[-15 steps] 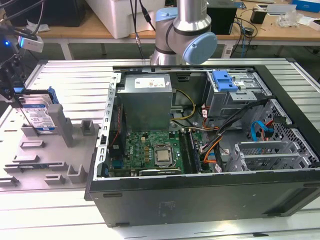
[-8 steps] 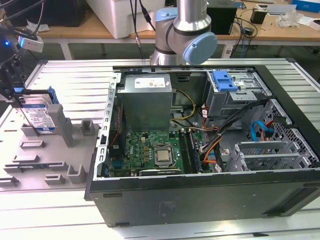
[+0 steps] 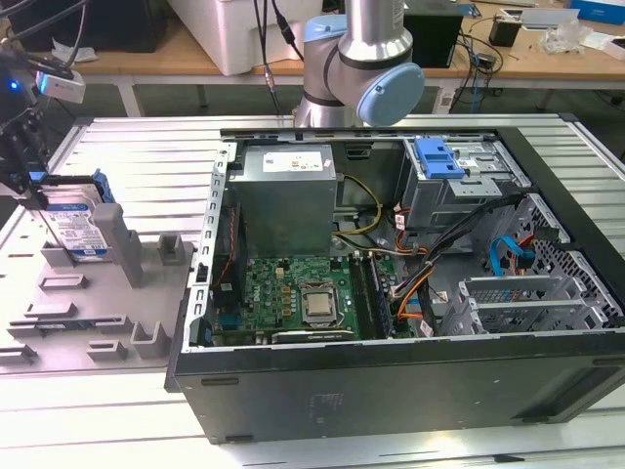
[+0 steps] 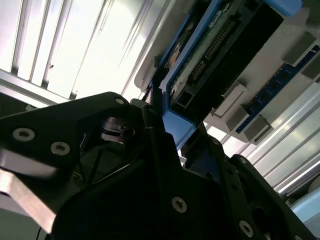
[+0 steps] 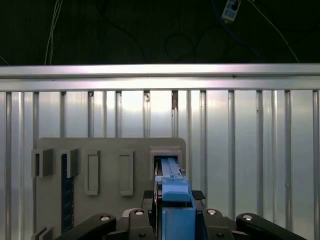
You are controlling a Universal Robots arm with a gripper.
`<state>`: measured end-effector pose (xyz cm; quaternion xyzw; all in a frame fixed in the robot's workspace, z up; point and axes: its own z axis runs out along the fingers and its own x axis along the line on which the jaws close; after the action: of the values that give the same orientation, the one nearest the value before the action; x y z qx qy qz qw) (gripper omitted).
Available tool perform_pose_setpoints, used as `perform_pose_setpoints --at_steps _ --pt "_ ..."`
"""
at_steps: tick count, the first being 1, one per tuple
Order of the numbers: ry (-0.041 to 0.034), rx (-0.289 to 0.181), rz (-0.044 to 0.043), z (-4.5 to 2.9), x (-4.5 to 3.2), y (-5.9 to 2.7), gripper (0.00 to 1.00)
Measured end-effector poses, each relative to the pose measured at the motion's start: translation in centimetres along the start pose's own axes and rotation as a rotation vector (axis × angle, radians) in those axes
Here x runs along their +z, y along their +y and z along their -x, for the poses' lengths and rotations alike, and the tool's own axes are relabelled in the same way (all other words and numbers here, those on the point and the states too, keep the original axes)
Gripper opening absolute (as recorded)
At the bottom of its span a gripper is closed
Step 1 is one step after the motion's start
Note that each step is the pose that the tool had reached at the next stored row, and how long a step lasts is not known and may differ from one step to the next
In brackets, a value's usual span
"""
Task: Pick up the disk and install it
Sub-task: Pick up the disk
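The disk, a silver drive with a white-and-blue label in a blue carrier rail, stands on edge over the grey fixture at the exterior view's left. My gripper is at its upper end, shut on the blue rail. The first wrist view shows the disk edge-on between the fingers, above a slot in the fixture. In the second wrist view the gripper pinches the rail, and the disk shows its circuit-board side.
An open computer case lies on the slatted metal table, showing the motherboard, a grey power supply box and a drive cage with a blue latch. The arm's base stands behind the case.
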<state>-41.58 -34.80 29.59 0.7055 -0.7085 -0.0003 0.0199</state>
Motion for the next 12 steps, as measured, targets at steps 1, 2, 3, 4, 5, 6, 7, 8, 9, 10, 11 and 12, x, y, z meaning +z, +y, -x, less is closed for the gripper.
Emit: perform_pose_setpoints --at_steps 1,2,3,4,5,6,7,8,9,10,11,12 --pt "0.0000 0.000 0.0000 0.00 0.02 0.00 0.40" --pt "0.0000 0.000 0.0000 0.00 0.04 0.00 0.40" --pt "0.0000 0.000 0.0000 0.00 0.05 0.00 0.40" --pt "0.0000 0.000 0.0000 0.00 0.05 0.00 0.40" --pt "0.0000 0.000 0.0000 0.00 0.05 0.00 0.40" --pt "0.0001 -0.001 0.0000 0.00 0.05 0.00 0.40" --pt "0.0002 -0.001 -0.0001 0.00 0.06 0.00 0.40" --pt "0.0001 -0.002 -0.0002 0.00 0.12 0.00 0.40" --pt "0.0001 -0.002 -0.0002 0.00 0.14 0.00 0.40" --pt "0.0002 -0.002 -0.0001 0.00 0.16 -0.01 0.40" --pt "0.0003 -0.002 0.0000 0.00 0.18 0.00 0.40" --pt "0.0003 -0.003 0.0000 0.00 0.19 0.00 0.40"
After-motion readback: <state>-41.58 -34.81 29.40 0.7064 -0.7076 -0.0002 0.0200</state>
